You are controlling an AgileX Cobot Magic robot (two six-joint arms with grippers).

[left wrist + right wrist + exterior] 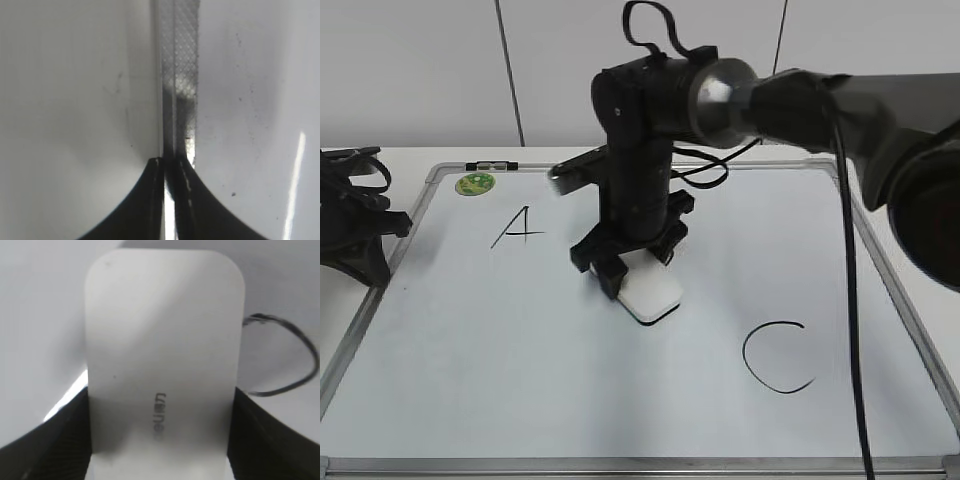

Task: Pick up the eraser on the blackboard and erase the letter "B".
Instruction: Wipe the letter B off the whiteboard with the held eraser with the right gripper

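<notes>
The white eraser lies flat on the blackboard near its middle, between the black "A" and the black "C". My right gripper reaches across from the right and is shut on the eraser's sides. In the right wrist view the eraser fills the space between the dark fingers. A thin black curved stroke shows to its right; I cannot tell which letter it belongs to. No "B" shows in the exterior view. My left gripper is shut and empty.
A round green magnet sits at the board's far left corner. The left arm rests off the board's left edge, above the silver frame. The right arm's black cable hangs over the board's right side.
</notes>
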